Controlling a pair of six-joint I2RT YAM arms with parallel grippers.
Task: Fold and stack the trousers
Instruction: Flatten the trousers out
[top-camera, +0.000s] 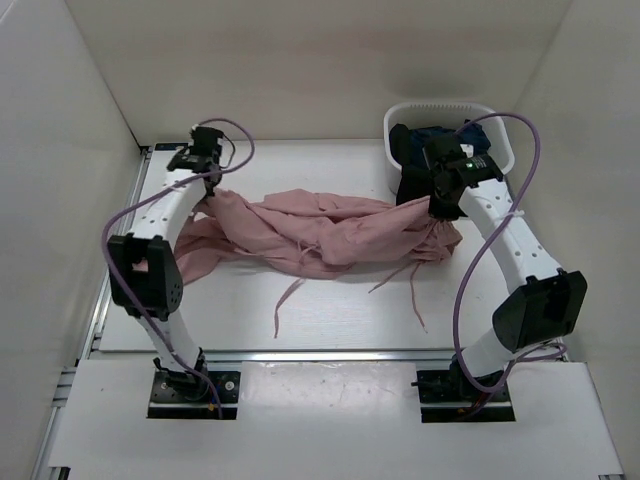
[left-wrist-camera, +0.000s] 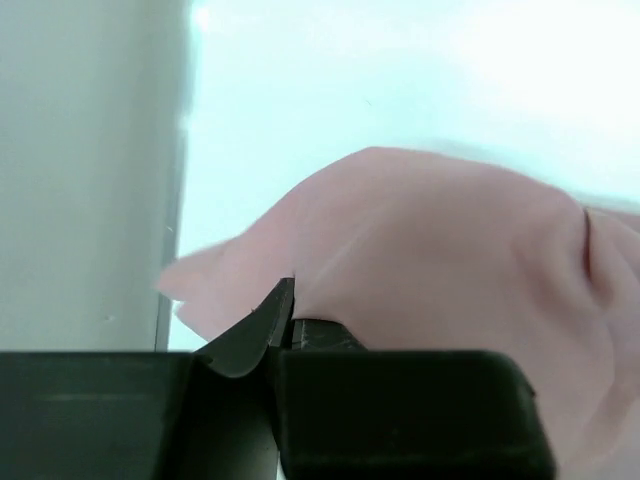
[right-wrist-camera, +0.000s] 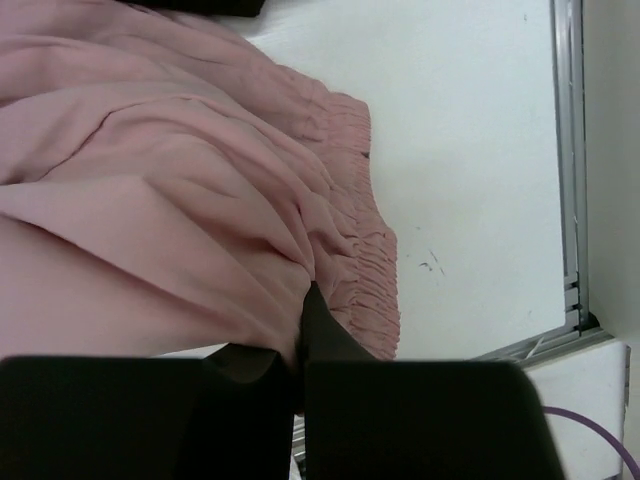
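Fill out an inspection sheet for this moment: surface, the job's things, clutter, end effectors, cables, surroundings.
Surface: white table, metal rails at its edges.
Job's things: pink trousers bunched across the middle, drawstrings trailing toward the near edge.
Clutter: white basket at far right holding dark garments.
End effectors: left end effector shut on the trousers; right end effector shut on them near the waistband.
Cables: purple cables loop along both arms.
Surroundings: plain white walls.

Arching both arms forward with elbows raised and wrists tipping downward; pressing left gripper (left-wrist-camera: 289, 303) fingers together, clamping right gripper (right-wrist-camera: 305, 305) fingers tight just ahead of its camera.
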